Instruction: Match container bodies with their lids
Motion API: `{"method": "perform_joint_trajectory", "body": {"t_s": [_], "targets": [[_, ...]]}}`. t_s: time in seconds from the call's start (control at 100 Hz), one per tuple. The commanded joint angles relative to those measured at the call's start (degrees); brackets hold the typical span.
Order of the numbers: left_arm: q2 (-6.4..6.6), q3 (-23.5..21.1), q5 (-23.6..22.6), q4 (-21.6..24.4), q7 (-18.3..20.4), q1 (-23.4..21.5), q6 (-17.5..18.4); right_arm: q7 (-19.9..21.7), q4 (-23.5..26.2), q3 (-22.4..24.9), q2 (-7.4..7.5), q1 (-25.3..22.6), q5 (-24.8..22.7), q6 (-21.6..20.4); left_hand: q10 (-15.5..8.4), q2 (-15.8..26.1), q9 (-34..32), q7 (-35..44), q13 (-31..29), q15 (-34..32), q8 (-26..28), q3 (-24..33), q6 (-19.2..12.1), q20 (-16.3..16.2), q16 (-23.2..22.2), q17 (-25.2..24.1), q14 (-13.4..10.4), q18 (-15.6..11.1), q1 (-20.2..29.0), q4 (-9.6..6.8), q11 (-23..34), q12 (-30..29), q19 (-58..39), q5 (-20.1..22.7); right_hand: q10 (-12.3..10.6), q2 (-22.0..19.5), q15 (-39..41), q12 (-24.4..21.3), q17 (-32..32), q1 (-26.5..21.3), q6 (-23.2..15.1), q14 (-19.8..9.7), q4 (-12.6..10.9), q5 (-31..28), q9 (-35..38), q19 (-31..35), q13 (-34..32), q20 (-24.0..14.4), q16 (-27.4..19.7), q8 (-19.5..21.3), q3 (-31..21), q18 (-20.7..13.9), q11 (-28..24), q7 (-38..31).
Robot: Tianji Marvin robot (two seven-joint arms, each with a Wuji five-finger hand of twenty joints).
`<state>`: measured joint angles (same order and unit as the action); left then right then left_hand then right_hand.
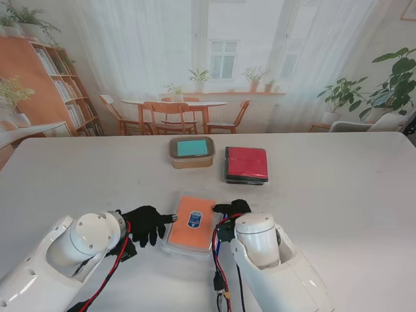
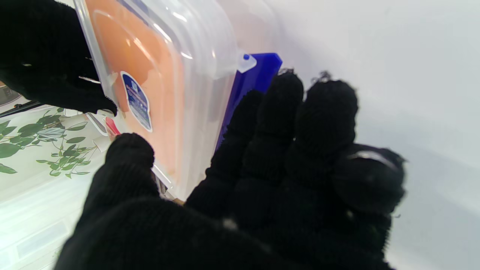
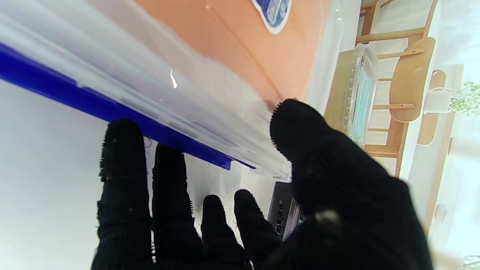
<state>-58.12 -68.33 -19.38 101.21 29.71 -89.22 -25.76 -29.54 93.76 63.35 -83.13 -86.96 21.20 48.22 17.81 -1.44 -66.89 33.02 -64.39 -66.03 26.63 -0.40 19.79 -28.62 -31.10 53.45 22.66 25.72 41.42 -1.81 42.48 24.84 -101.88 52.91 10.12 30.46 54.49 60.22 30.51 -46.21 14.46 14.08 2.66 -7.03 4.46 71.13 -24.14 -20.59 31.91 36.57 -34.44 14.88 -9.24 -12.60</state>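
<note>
Orange-lidded container [image 1: 190, 224] flanked by spread fingers [image 2: 322, 112]; actual grip hard to tell.

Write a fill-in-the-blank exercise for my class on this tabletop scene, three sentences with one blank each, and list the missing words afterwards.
1. The container between the two black-gloved hands has a lid coloured ____.
2. The closed container on the right at the far side of the table has a lid coloured ____.
3. The sticker on the nearest lid is mainly ____ in colour.

Missing words: orange; red; blue
</note>
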Motion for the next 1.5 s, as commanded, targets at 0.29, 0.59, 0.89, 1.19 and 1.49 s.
{"method": "perform_joint_trajectory", "body": {"t_s": [0.29, 0.59, 0.89, 1.19, 1.49], "targets": [[-0.26, -0.1, 0.22, 0.21, -0.03, -0.57, 0.19, 11.24, -0.31, -2.69, 3.35, 0.03, -8.2, 2.01, -0.65, -0.51, -2.08, 0.45, -1.8, -3.08, -0.38, -0.78, -1.15, 0.28, -0.29, 3.61, 5.5, -9.37, 1.31, 0.17, 1.72, 0.55, -7.67, 2.08, 1.26, -2.37, -8.03, -5.61, -16.41, -1.99, -1.93, 1.04, -2.51, 1.53, 0.38, -4.33, 7.49, -0.73, -2.36, -0.53, 1.26, 12.47, 2.28, 4.09], [-0.24, -0.03, 0.32, 0.33, 0.01, -0.73, 0.01, 4.6, -2.73, -2.91, 0.97, -0.03, -2.78, -0.84, -0.71, -0.54, -2.17, 0.5, -1.85, -3.1, -0.39, -0.81, -1.15, 0.28, -0.29, 3.61, 5.48, -9.37, 1.26, 0.18, 1.77, 0.54, -7.67, 2.14, -0.36, -5.27, -18.4, -34.26, -16.72, -1.18, -6.32, 6.25, -3.12, -1.11, 2.37, -7.06, 11.15, 0.75, -8.99, -10.6, 5.55, 12.99, 8.27, 14.83], [-0.2, -0.27, 0.17, 0.52, 0.09, -0.97, -0.06, 1.79, -2.94, -2.52, -0.06, 0.38, -0.99, -1.27, -0.64, -0.55, -2.27, 0.61, -1.86, -3.11, -0.38, -0.77, -1.13, 0.28, -0.26, 3.61, 5.49, -9.37, 1.34, 0.17, 1.78, 0.52, -7.67, 2.17, 0.56, -5.31, -9.82, -36.78, -5.08, -2.1, -7.01, 5.5, -3.25, -1.81, 2.29, -5.28, -0.09, 1.46, -6.2, -21.36, 5.39, 6.75, 7.94, 15.06], [-0.27, -0.4, 0.28, 0.51, -0.09, -0.95, 0.09, 0.74, -2.64, -1.3, -0.56, 0.4, -2.01, 0.07, -0.71, -0.58, -2.26, 0.62, -1.92, -3.13, -0.41, -0.78, -1.11, 0.28, -0.26, 3.61, 5.53, -9.37, 1.32, 0.17, 1.79, 0.51, -7.67, 2.19, -0.06, -5.14, 2.04, -35.99, -0.42, -2.51, -6.58, 0.35, -2.78, -1.91, 2.27, 0.5, -2.55, -0.35, 0.25, -23.51, 4.51, 0.44, 8.14, 14.89], [-0.25, -0.4, 0.23, 0.48, -0.06, -0.98, -0.02, -2.54, -2.21, -0.3, -1.22, -0.11, -0.81, -0.92, -0.65, -0.55, -2.27, 0.69, -1.92, -3.13, -0.41, -0.8, -1.08, 0.28, -0.25, 3.59, 5.5, -9.25, 1.28, 0.18, 1.8, 0.51, -7.66, 2.26, 0.05, -5.9, -1.62, -39.53, 1.68, -0.25, -6.65, 2.95, -3.01, -2.13, 2.49, 0.7, -4.58, -0.03, -1.68, -25.84, 6.55, -0.07, 9.49, 15.18]]}}
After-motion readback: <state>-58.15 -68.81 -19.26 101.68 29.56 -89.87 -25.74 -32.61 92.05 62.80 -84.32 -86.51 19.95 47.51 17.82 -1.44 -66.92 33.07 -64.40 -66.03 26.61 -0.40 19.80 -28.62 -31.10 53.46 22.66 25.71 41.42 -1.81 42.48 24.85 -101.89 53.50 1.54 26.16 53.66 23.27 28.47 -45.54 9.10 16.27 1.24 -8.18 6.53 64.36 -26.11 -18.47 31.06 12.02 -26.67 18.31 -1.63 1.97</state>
